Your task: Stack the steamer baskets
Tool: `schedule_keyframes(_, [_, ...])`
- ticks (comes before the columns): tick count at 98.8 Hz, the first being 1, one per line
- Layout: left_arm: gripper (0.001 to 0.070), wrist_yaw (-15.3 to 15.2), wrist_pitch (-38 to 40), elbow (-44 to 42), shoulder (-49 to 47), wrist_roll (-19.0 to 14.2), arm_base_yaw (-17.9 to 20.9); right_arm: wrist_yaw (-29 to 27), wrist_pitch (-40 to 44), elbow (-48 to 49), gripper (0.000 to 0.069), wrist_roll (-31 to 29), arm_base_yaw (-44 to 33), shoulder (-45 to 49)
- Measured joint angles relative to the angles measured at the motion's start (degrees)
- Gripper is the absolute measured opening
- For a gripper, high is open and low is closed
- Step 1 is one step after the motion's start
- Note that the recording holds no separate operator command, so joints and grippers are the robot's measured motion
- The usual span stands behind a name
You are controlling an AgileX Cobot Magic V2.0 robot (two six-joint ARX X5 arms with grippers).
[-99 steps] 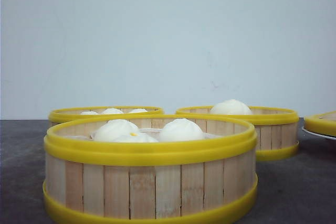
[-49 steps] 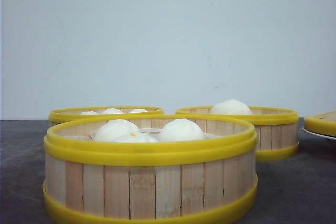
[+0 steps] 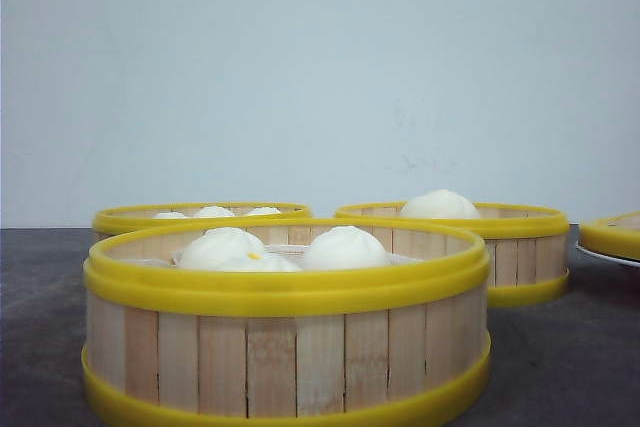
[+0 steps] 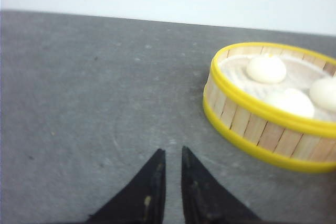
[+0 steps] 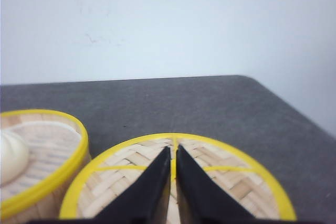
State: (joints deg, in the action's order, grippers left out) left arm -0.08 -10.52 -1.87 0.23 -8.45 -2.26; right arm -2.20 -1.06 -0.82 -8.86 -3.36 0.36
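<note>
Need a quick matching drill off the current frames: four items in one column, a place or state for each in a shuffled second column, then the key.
Items
1. near steamer basket
2. back-right steamer basket
3. woven lid
4. left gripper

Descriptions
A. below the right gripper, yellow cross on top
B. fingers nearly together, above bare grey table
C. front centre in the front view, several white buns inside
D. one white bun showing above the rim

Pairs: 1-C, 2-D, 3-A, 4-B
</note>
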Motion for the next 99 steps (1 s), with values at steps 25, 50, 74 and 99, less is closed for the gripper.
schedule_keyframes(25, [0.0028, 0.00, 0.00, 0.00, 0.00, -6.23, 0.00, 5.46, 3.76, 0.00, 0.0014, -9.51, 0.00, 0.00])
schedule_keyframes(50, [0.0028, -0.04, 0.00, 0.00, 0.00, -7.78, 0.00, 5.75, 3.69, 0.00, 0.0014, -11.28, 0.02, 0.00])
schedule_keyframes(74, [0.0024, -1.31, 0.09, 0.00, 0.00, -12.68, 0.00, 6.62, 1.81, 0.00, 0.0013, -14.25, 0.02, 0.00])
schedule_keyframes(99, [0.0024, -1.95, 1.55, -4.28, 1.97, -17.40, 0.00, 2.14, 1.77, -6.12, 0.0010, -20.41, 0.02, 3.41])
